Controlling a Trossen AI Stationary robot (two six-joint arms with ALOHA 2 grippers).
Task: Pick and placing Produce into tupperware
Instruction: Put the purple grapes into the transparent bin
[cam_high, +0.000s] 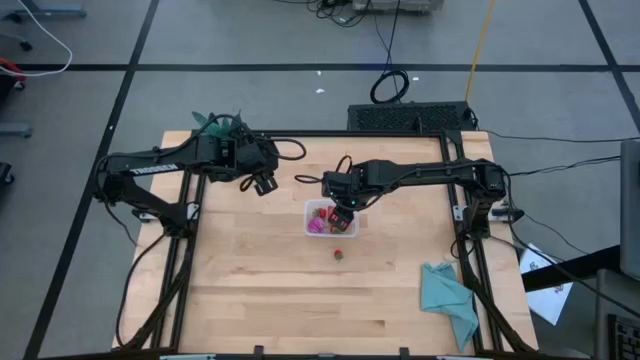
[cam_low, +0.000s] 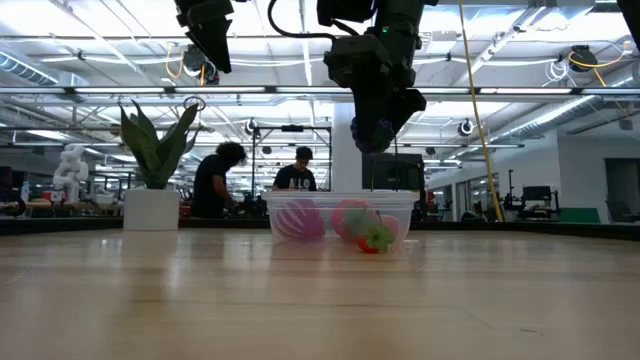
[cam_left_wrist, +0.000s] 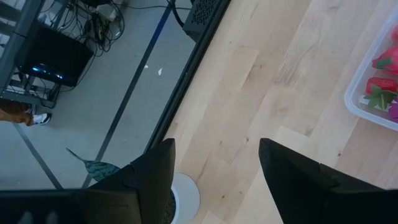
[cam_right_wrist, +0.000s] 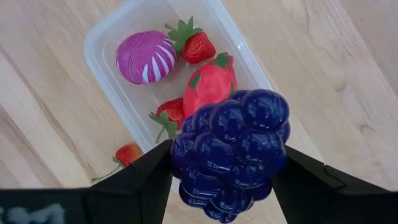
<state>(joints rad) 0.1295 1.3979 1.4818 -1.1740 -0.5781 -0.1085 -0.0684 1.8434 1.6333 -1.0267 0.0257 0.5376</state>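
The clear tupperware (cam_high: 320, 211) stands mid-table and holds a magenta ball (cam_right_wrist: 147, 56), a bigger red piece (cam_right_wrist: 211, 84) and two small strawberries (cam_right_wrist: 196, 45). One more strawberry (cam_high: 340, 254) lies on the table just beyond the container's near side. My right gripper (cam_right_wrist: 227, 171) hovers above the tupperware (cam_right_wrist: 109, 37), shut on the dark purple cluster (cam_right_wrist: 230, 146). My left gripper (cam_left_wrist: 214, 168) is open and raised over the table's far left part, beside the plant. My right gripper pinches the dark purple cluster between its two fingers, one finger (cam_right_wrist: 146, 177) on each of its opposite sides (cam_right_wrist: 183, 155). The fingers point down from above. The cluster is lifted clear, above the tupperware's right part.
A green potted plant (cam_high: 218, 125) in a white pot (cam_low: 152, 208) stands at the far left corner, close to my left arm. A teal cloth (cam_high: 447, 295) lies near the right front. People stand in the room beyond the table (cam_low: 222, 180). Bare wood lies in front of the container.
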